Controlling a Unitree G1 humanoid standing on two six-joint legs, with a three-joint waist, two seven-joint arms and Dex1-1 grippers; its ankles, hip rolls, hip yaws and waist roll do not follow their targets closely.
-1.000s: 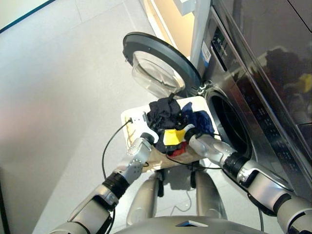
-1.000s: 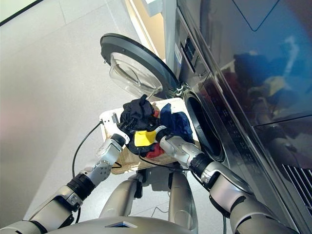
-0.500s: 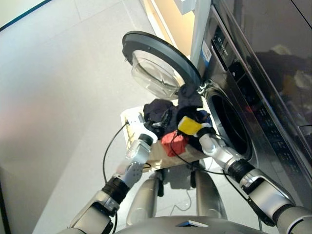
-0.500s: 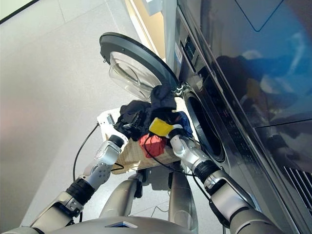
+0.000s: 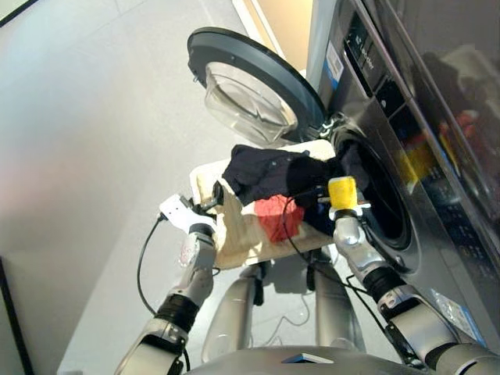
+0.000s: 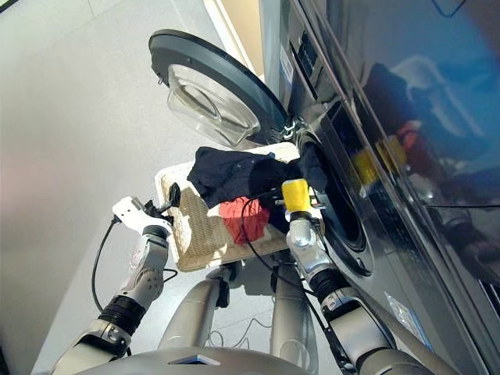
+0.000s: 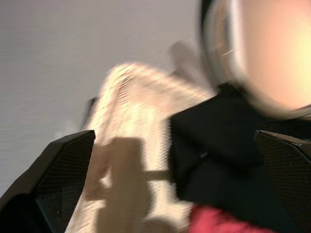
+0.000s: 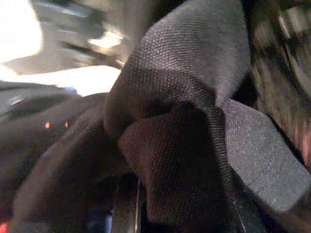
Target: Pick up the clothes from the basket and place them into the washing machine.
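A black garment (image 5: 266, 172) hangs stretched above the cream basket (image 5: 230, 234), reaching to the washing machine's (image 5: 437, 234) drum mouth (image 5: 383, 207). At the edge of that mouth my right gripper (image 5: 336, 173) is shut on this cloth, and black fabric (image 8: 184, 121) hides its fingers in the right wrist view. A coral-red garment (image 5: 280, 219) lies in the basket under the black one, with a dark fold (image 5: 316, 223) beside it. By the basket's left rim my left gripper (image 5: 212, 197) is open and holds nothing, its fingers (image 7: 68, 165) spread wide in the left wrist view.
The round glass door (image 5: 250, 90) stands swung open over the basket's far side. A second dark appliance (image 5: 445, 55) is stacked above the machine. A black cable (image 5: 144, 262) loops beside my left arm over the grey floor (image 5: 94, 117).
My right gripper has carried the black garment from above the basket to the drum mouth, stretching it out. My left gripper has drawn back to the basket's left rim. The camera tilted.
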